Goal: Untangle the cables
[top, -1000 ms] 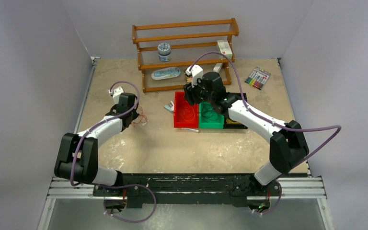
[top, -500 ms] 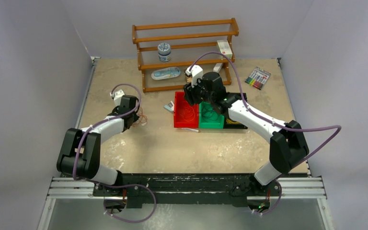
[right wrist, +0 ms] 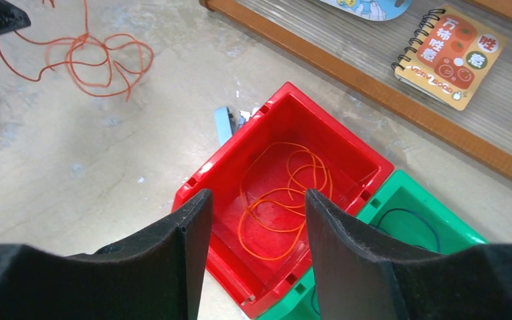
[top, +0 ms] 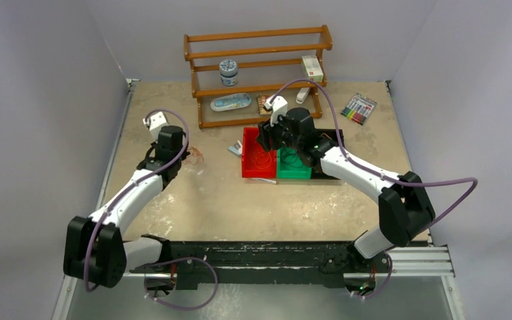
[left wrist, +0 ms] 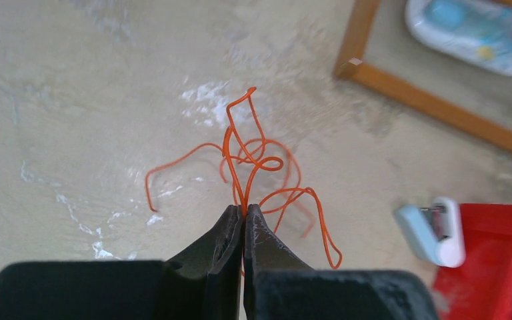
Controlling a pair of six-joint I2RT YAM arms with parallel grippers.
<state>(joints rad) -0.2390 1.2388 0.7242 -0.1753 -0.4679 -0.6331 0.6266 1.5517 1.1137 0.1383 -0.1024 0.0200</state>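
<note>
1. well, the cables at issue here are one orange tangle [left wrist: 257, 160], a loose knot of thin wire loops lying on the table [top: 240, 200], left of the bins and near the left foot of the wooden rack [top: 257, 35].
2. it looks very light and springy: the loops hold their curves and stand partly off the surface, so i judge it will lift with almost no load. it is also likely to snag on itself and spring back when let go.
3. the strands are hair-thin and smooth, so a weak pinch could let them slide. a hard pull against a knot may kink them.
4. the best hold seems to be low on a single strand near a free end, not the crossed middle, so one loop can be drawn clear of the others.
5. the left gripper [left wrist: 243, 215] has its fingers pressed together on a strand at the near edge of the tangle, close to where several loops meet.
6. the right gripper [right wrist: 257, 200] hangs with fingers apart and empty above the red bin [right wrist: 233, 141].
7. orange loops [right wrist: 287, 200] already lie inside the red bin, and a dark loop [right wrist: 410, 217] lies in the green bin [right wrist: 440, 203] just to its right.
</note>
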